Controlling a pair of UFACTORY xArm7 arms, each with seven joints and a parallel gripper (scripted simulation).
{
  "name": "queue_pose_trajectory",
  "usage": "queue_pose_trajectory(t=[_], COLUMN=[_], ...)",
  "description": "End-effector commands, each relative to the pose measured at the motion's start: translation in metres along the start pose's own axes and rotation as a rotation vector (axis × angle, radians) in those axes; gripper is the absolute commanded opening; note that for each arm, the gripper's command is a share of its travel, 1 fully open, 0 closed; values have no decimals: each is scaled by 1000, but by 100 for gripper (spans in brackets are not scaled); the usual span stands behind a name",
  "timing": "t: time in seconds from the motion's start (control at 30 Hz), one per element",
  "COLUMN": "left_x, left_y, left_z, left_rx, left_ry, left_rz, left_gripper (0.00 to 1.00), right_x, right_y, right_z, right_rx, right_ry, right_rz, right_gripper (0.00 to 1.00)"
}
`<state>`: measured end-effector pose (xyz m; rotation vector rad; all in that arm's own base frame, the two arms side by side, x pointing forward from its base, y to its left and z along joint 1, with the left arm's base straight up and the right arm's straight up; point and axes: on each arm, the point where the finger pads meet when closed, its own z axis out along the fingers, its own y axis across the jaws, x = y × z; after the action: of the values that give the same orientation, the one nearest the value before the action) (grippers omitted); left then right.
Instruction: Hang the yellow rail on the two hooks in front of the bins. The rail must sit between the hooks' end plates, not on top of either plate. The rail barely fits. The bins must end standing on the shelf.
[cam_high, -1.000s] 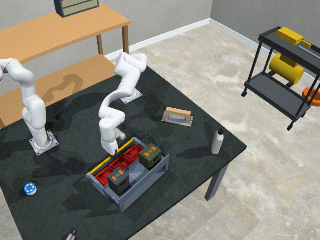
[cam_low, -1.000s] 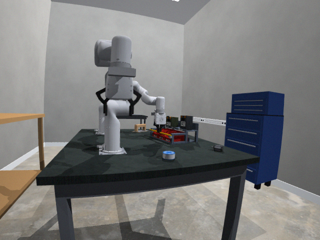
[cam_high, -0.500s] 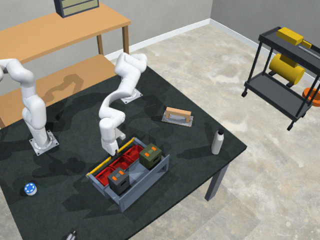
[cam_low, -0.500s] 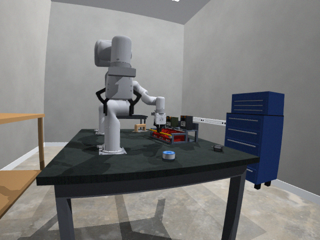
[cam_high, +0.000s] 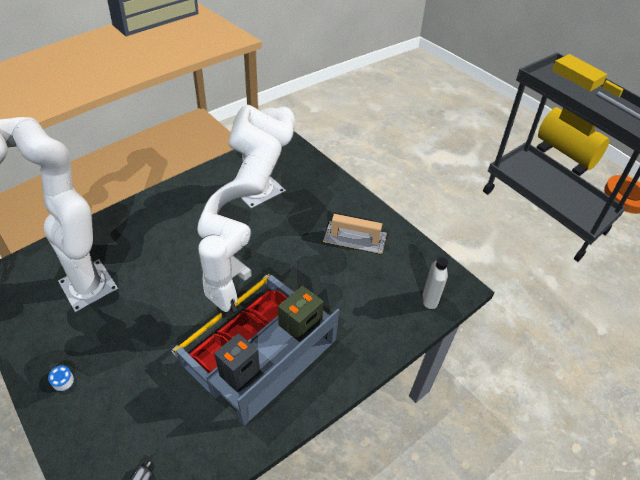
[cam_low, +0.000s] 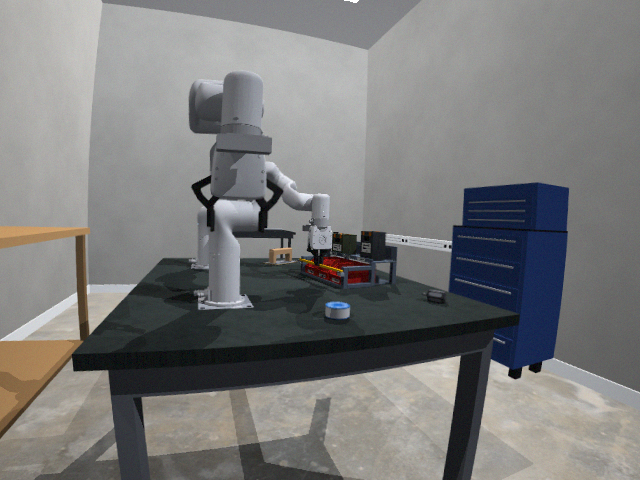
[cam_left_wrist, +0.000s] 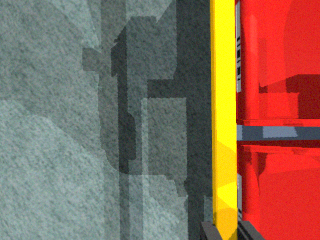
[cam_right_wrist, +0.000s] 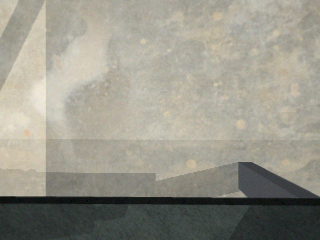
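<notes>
Rail, top view: yellow rail is running along the front of the red bins.
Left fingers, left wrist view: are gripping the rail.
Right fingers, exterior view: are standing wide, holding nothing.

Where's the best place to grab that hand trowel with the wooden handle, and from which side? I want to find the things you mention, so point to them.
I'd grip the middle of the trowel's wooden handle (cam_high: 356, 222) (cam_low: 281, 251) from above, one finger on each long side. The bar stands raised over the flat metal plate (cam_high: 338, 241), narrow across, with open space beneath it.
</notes>
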<state>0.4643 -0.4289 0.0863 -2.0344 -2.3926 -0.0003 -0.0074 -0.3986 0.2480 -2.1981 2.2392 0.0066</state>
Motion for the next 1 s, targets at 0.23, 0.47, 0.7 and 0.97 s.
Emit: queue_pose_trajectory(t=[0.23, 0.47, 0.7, 0.97], left_x=[-2, -2, -2, -2], left_y=[1, 1, 1, 1], left_z=[-2, -1, 0, 0], left_rx=[-4, -4, -4, -4], left_ry=[-6, -6, -6, -6], left_rz=[0, 0, 0, 0], left_gripper=[0, 0, 0, 0], right_x=[1, 1, 1, 1], right_y=[0, 0, 0, 0], right_z=[-2, -2, -2, -2], right_rx=[0, 0, 0, 0], right_ry=[6, 6, 6, 6], right_rz=[0, 0, 0, 0], right_gripper=[100, 100, 100, 100])
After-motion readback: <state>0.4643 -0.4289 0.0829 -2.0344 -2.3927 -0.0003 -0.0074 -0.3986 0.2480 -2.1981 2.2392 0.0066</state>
